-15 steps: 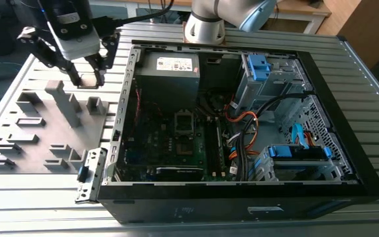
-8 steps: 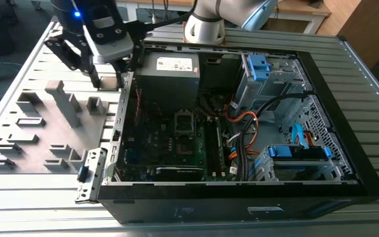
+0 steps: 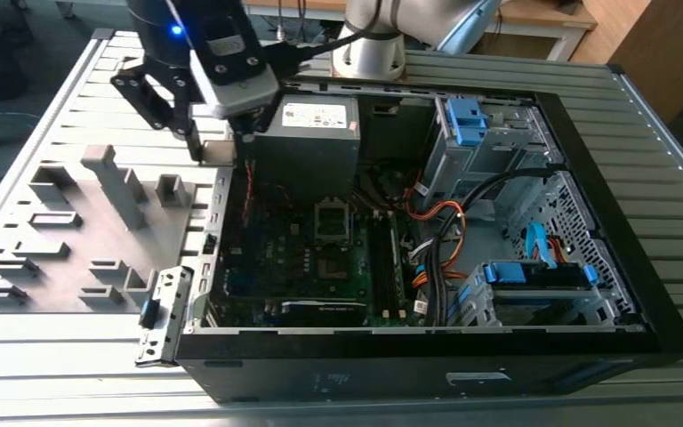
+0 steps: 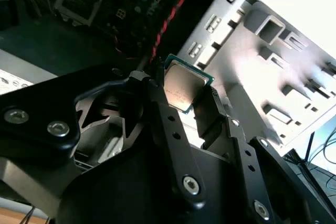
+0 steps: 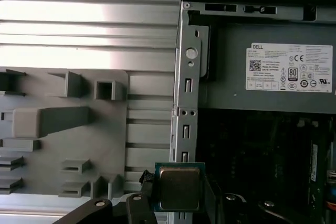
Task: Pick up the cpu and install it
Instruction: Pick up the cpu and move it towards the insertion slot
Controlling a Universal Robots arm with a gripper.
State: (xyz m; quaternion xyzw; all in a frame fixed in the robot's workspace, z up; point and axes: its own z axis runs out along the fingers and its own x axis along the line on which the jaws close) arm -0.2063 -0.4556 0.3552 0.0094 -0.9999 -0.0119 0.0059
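Exterior view first, so you can see the big things: the ribbed metal table [image 3: 33, 391], and on it the black computer case [image 3: 437, 369] lying open with its insides up. Just beside the case, on the exterior view's left, lies the grey holder board [image 3: 188, 240] with its tall blocks. Inside the case sit the grey power box [image 3: 312, 133] and the dark motherboard [image 3: 306, 258] with its square socket frame [image 3: 333, 221]. The gripper [image 3: 213, 147] hangs over the spot where the holder board meets the case wall, close to the power box and well apart from the socket frame. It is clenched on the cpu [image 5: 179, 187]. In both wrist views you can see the two black fingers [image 4: 157, 98] pinching the little silvery square by two opposite edges, with its flat metal top facing the first wrist camera. I think the cpu is very light, thin and stiff, so it will not bend. Its smooth top looks slippery. Its other face is probably easy to hurt. The side edges look like the safest place to hold it, and that is where your claw has it now.
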